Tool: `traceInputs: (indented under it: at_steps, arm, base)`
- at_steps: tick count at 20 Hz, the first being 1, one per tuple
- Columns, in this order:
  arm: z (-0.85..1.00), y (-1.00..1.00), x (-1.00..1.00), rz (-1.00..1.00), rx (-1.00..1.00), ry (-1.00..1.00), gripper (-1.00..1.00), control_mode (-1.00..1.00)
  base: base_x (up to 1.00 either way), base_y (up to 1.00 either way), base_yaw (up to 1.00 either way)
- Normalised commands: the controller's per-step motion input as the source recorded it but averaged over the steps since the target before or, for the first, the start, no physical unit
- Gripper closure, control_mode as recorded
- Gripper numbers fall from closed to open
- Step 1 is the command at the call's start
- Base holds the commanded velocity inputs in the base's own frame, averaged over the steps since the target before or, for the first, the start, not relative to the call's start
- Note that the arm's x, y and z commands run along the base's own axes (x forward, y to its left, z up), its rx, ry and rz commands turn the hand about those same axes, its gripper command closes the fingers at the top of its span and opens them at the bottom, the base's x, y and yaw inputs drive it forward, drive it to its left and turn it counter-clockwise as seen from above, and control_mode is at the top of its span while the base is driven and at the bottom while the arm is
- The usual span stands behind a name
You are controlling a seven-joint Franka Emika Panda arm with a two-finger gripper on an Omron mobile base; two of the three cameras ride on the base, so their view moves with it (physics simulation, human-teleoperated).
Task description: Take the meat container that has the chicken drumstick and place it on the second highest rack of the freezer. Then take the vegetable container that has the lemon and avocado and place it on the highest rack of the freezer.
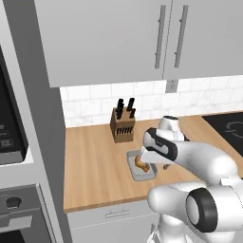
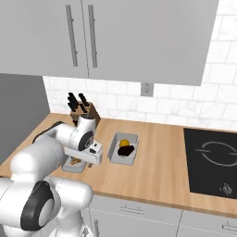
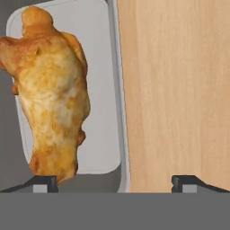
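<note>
Tool low over the meat container, jaws spread wide, holding nothing. In the hand view the container's long wall runs between the two tips: one tip sits inside beside the chicken drumstick, the other over the bare wooden surface.

Landmark: knife block. Meat container sits just in front of it; the vegetable container with lemon and avocado lies beside that, toward the cooktop.

Risks (judgement):
- inner tip looks very near the drumstick; closing may pinch or shove the meat.
- grip on one thin wall could let the container tip and spill on lifting.
- off-centre descent could push the container along the surface.
</note>
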Motion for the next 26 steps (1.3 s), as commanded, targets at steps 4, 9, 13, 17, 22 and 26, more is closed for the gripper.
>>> traceInputs:
  at_steps: [4, 9, 13, 17, 22, 26]
  arm:
    - [-0.25, 0.00, 0.02, 0.00, 0.00, 0.00, -1.00, -1.00]
    - [-0.19, -0.01, -0.26, 0.00, 0.02, -0.01, -1.00, -1.00]
    - [0.00, -0.03, -0.63, 0.00, 0.07, -0.03, -1.00, -1.00]
    - [-0.13, 0.00, 0.01, 0.00, 0.01, 0.00, -1.00, -1.00]
    - [-0.19, 0.00, 0.27, 0.00, 0.00, 0.00, -1.00, -1.00]
    - [-0.25, 0.00, 0.10, -0.01, 0.00, 0.00, 1.00, -1.00]
  base:
    - [0.00, 0.00, 0.00]
    - [0.00, 0.00, 0.00]
    - [0.00, 0.00, 0.00]
    - [0.00, 0.00, 0.00]
    - [0.00, 0.00, 0.00]
    - [0.00, 0.00, 0.00]
